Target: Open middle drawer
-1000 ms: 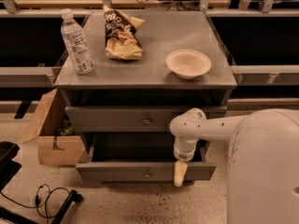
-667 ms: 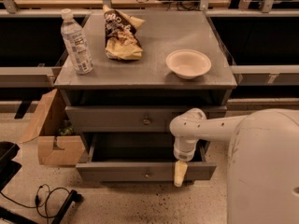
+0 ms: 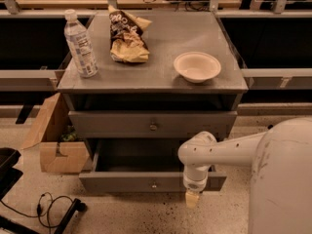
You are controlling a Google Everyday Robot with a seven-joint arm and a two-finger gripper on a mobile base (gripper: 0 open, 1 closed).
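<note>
The grey cabinet has two drawer fronts showing, each with a small brass knob. The upper of the two sits pushed in, its knob (image 3: 153,126) at centre. The middle drawer below it (image 3: 122,183) is pulled out towards me, its inside dark. My gripper (image 3: 192,199) hangs pointing down on the white arm (image 3: 197,152), in front of the right part of that lower drawer's front. It is below and to the right of the middle drawer's knob and holds nothing that I can see.
On the cabinet top (image 3: 161,38) stand a water bottle (image 3: 80,45), a crumpled chip bag (image 3: 126,35) and a white bowl (image 3: 197,66). An open cardboard box (image 3: 56,140) sits on the floor to the left. Cables and a black stand (image 3: 53,211) lie at the lower left.
My arm and gripper have dropped a little lower in front of the lower drawer. The lower drawer has come out slightly; the things on top have not moved.
</note>
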